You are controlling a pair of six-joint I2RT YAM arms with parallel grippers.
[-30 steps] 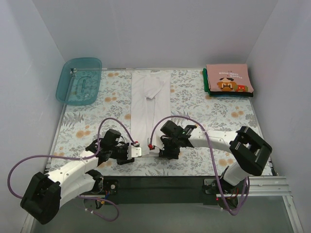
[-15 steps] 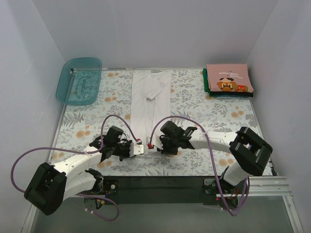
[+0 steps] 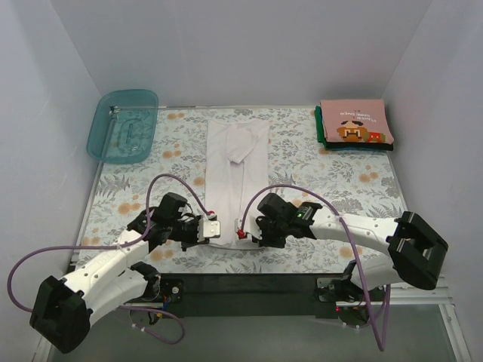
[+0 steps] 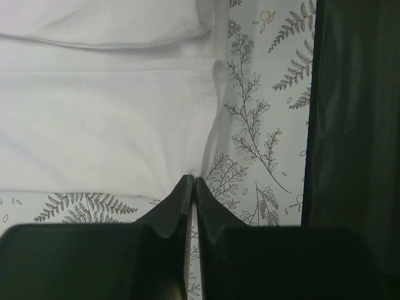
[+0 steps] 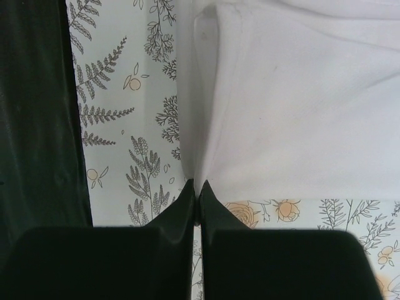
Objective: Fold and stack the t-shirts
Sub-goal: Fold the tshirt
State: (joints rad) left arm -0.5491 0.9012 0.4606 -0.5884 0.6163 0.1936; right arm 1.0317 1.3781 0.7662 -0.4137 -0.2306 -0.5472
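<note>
A white t-shirt [image 3: 234, 170], folded into a long strip, lies down the middle of the floral table. My left gripper [image 3: 214, 228] is shut on its near-left corner. My right gripper [image 3: 240, 228] is shut on its near-right corner. In the left wrist view the black fingers [image 4: 181, 197] pinch the hem of the white t-shirt [image 4: 106, 125]. In the right wrist view the fingers [image 5: 207, 195] pinch the edge of the white t-shirt [image 5: 294, 106]. A folded salmon-pink t-shirt [image 3: 354, 121] with a pixel face lies on dark green ones at the back right.
A translucent teal tray [image 3: 122, 125] stands at the back left. White walls close in the table on three sides. A black strip [image 4: 350, 112] runs along the near edge of the table by both grippers.
Both grippers have shut on the near corners of the white t-shirt and lifted them a little. The right arm has stretched out lower and further right.
</note>
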